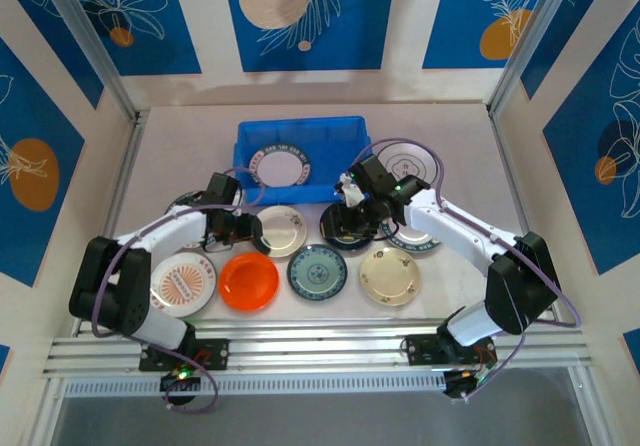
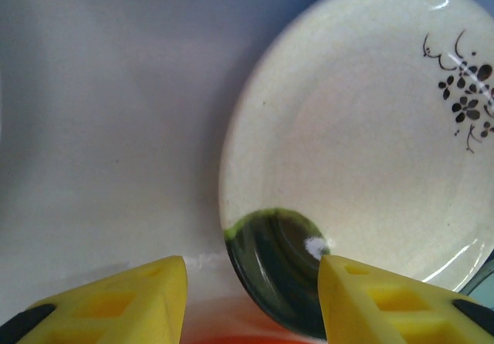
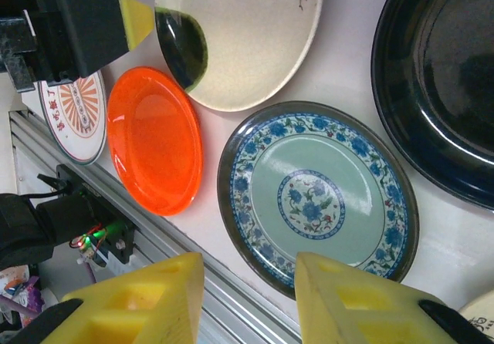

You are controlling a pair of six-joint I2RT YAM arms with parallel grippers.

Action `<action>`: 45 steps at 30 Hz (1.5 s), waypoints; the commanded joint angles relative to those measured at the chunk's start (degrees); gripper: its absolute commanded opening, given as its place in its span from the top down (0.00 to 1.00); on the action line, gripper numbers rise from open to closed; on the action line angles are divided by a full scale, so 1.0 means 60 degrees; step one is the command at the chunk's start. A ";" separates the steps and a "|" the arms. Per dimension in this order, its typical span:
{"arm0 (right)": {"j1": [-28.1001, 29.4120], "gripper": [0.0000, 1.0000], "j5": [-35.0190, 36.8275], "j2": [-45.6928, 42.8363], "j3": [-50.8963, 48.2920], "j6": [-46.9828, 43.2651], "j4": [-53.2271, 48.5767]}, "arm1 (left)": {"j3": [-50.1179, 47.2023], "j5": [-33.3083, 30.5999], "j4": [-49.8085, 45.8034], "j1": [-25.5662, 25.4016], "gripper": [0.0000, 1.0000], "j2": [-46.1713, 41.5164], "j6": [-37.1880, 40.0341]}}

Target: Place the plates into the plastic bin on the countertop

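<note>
Inside plastic bin (image 1: 300, 124), one plate (image 1: 285, 166); left hand (image 2: 253, 276), right hand (image 3: 251, 273) both released, empty.

I see my left gripper (image 2: 253, 286) at the bottom edge, yellow fingers (image 2: 135, 301) apart. Between them lies the dark green patch of a cream plate (image 2: 363, 143) filling the right, on the pale countertop (image 2: 108, 112).
</note>
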 commanded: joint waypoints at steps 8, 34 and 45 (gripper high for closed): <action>-0.0182 0.63 -0.0305 0.0165 0.0374 -0.0251 -0.0018 | -0.0143 0.0740 0.0909 0.0225 0.59 0.0799 -0.0301; -0.0470 0.64 -0.0567 0.0018 0.0778 -0.0183 0.0210 | 0.1126 0.1619 -0.1429 0.0416 1.00 -0.1165 0.0537; -0.1559 0.52 -0.1382 -0.0351 0.1219 -0.0004 0.0830 | 0.3797 0.1963 -0.3532 0.0414 1.00 -0.1909 0.1114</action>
